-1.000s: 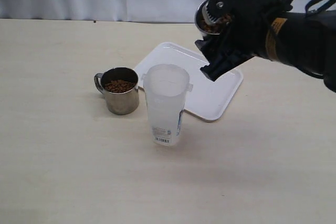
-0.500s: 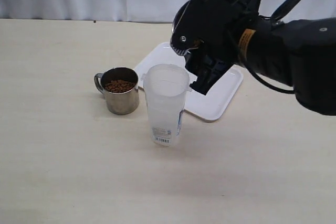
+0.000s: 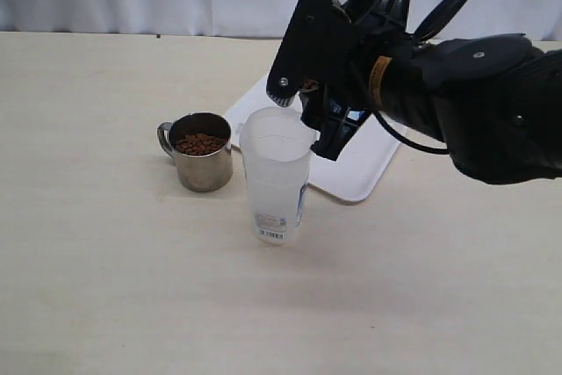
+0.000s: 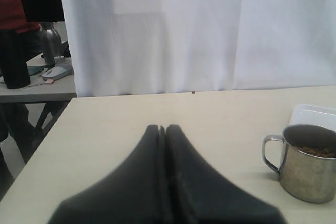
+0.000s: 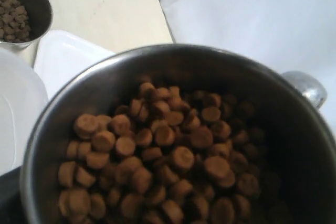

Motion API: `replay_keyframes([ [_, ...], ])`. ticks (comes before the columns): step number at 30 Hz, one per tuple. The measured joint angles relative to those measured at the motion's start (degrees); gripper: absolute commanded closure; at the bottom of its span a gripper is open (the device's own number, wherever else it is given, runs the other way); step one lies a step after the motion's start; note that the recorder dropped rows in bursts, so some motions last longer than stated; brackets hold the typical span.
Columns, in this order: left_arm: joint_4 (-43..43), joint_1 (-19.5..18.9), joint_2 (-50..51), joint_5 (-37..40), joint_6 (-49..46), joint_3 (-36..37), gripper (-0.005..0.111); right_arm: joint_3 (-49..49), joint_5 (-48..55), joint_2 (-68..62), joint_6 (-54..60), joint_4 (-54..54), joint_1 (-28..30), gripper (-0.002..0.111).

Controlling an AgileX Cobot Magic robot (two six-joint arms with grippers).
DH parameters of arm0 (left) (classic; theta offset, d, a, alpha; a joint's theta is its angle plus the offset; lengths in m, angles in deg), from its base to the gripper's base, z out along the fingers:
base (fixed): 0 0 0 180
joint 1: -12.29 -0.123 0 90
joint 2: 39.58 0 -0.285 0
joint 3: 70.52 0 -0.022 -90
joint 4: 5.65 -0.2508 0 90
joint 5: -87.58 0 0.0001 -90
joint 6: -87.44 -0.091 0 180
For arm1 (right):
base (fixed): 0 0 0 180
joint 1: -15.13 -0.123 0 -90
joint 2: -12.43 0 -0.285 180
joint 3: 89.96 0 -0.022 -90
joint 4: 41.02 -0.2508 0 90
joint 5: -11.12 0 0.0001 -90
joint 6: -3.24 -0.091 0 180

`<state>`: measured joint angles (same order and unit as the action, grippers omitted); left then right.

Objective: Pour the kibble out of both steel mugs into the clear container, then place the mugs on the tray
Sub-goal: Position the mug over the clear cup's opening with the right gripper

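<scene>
**Reference item:** the clear container [image 3: 277, 173] stands upright on the table [image 3: 105, 261]. Its long axis is vertical, its open mouth faces up, and the white label sits near its base.

**Right gripper** [image 3: 305, 107]: clamped on the raised mug [image 5: 47, 129], which it holds in the air just above the container's rim, on the rim's tray side. In the exterior view the gripper hides almost all of this mug. The right wrist view looks straight into its mouth.
- The mug is tipped, with its mouth leaning toward the container.
- The kibble [image 5: 157, 166] is heaped against the wall nearest the container.
- The loop handle [image 5: 307, 87] is on the side farthest from the container.

**Left gripper** [image 4: 163, 128]: fingers pressed together with nothing between them. It is high over the table and well apart from the container.

**Table mug** [image 3: 200, 151]: upright on the table just beside the container, not touching it.
- Its mouth faces up, and a layer of pellets is visible inside.
- Its handle points away from the container.

**Tray** [image 3: 360, 169]: lies flat on the table behind the container, on the side opposite the table mug. Its long axis runs diagonally away from the container. Part of it lies beneath the right gripper.
</scene>
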<state>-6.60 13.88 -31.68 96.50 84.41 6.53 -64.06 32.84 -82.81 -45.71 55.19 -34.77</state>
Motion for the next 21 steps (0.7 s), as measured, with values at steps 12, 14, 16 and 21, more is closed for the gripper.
replay_keyframes([
  [12, 0.0, 0.0, 0.0, 0.0, 0.0, 0.0, 0.107, -0.1, 0.0, -0.2, 8.5, 0.0, 0.0, 0.103],
  [14, 0.0, 0.0, 0.0, 0.0, 0.0, 0.0, 0.107, 0.6, 0.0, -0.2, 10.7, 0.0, 0.0, 0.103],
  [16, 0.0, 0.0, 0.0, 0.0, 0.0, 0.0, 0.107, 1.4, 0.0, -0.2, 12.4, 0.0, 0.0, 0.103],
  [21, 0.0, 0.0, 0.0, 0.0, 0.0, 0.0, 0.107, 1.4, 0.0, -0.2, 13.2, 0.0, 0.0, 0.103],
])
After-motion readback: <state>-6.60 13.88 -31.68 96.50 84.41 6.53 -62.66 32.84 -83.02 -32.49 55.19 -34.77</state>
